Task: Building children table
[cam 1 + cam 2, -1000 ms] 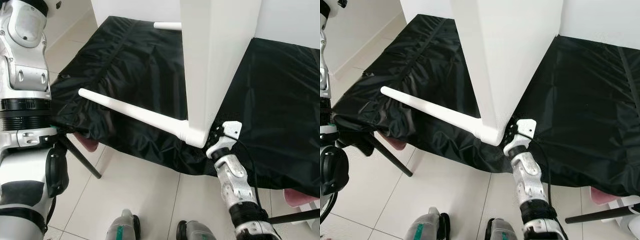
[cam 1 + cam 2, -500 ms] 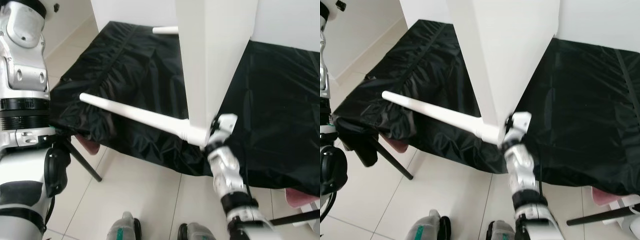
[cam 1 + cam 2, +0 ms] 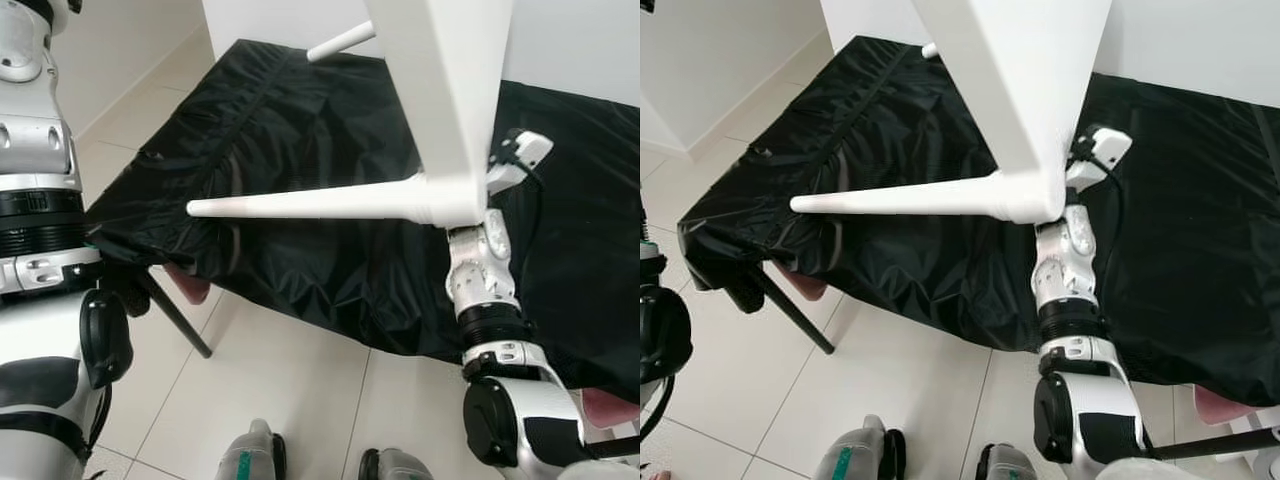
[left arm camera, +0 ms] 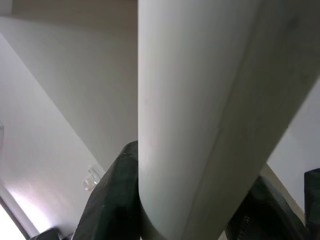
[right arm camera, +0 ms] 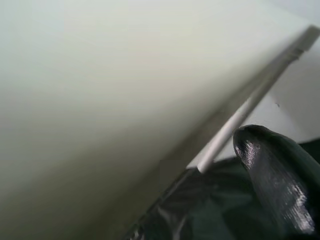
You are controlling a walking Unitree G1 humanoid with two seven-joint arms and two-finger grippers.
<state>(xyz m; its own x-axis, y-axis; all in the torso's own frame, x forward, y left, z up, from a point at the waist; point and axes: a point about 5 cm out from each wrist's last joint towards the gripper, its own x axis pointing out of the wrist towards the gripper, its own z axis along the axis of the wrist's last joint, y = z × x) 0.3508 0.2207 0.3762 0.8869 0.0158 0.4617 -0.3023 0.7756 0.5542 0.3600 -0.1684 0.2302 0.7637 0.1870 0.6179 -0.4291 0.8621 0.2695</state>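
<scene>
A white children's table top [image 3: 440,90] stands on edge over a black cloth [image 3: 280,130]. One white tapered leg [image 3: 310,205] sticks out from its lower corner toward my left, nearly level. A second leg [image 3: 345,40] shows farther back. My left arm [image 3: 40,200] is raised at the left; in the left wrist view my left gripper [image 4: 190,210] is shut around a round white table leg [image 4: 200,100]. My right arm [image 3: 485,270] reaches up behind the table's lower corner, its wrist [image 3: 515,160] right at the panel's edge. The right wrist view looks along the white panel [image 5: 100,90].
The black cloth covers a low stand with dark slanted legs [image 3: 175,315] and something pink [image 3: 190,285] underneath. White tiled floor [image 3: 270,370] lies in front, with my feet [image 3: 250,465] close to the stand. White walls rise behind.
The table's lower corner has risen and swung right. The near leg now lies almost level instead of sloping. My right arm has lifted with the corner.
</scene>
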